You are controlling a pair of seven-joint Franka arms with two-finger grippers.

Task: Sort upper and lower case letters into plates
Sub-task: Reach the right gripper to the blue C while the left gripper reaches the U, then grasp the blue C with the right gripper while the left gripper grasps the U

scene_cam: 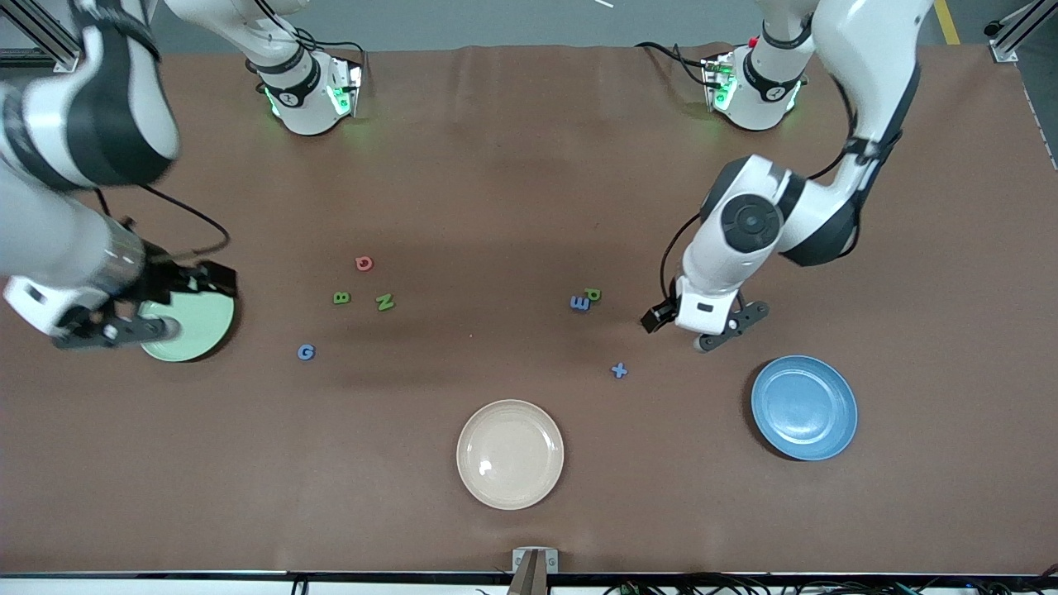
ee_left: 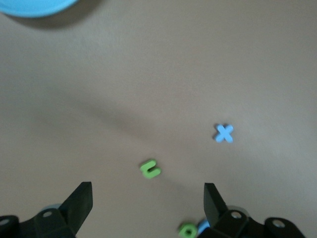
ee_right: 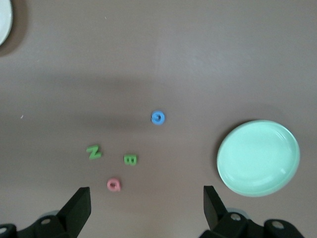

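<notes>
Letters lie loose on the brown table: a pink one [scene_cam: 364, 263], green B [scene_cam: 341, 297], green N [scene_cam: 384, 302] and blue G [scene_cam: 306, 352] toward the right arm's end. Blue E [scene_cam: 580, 303], green p [scene_cam: 593, 293] and blue x [scene_cam: 619, 370] lie nearer the middle. The left wrist view also shows a small green letter [ee_left: 150, 168] beside the x [ee_left: 224, 133]. My left gripper [scene_cam: 727, 328] is open and empty, over the small green letter. My right gripper [scene_cam: 116, 330] is open and empty, over the table beside the mint plate [scene_cam: 194, 326]. The blue and mint plates hold nothing.
A cream plate [scene_cam: 510, 454] sits near the front edge at the table's middle, empty. The two arm bases stand along the table's farthest edge. A small metal bracket [scene_cam: 534, 562] is fixed at the front edge.
</notes>
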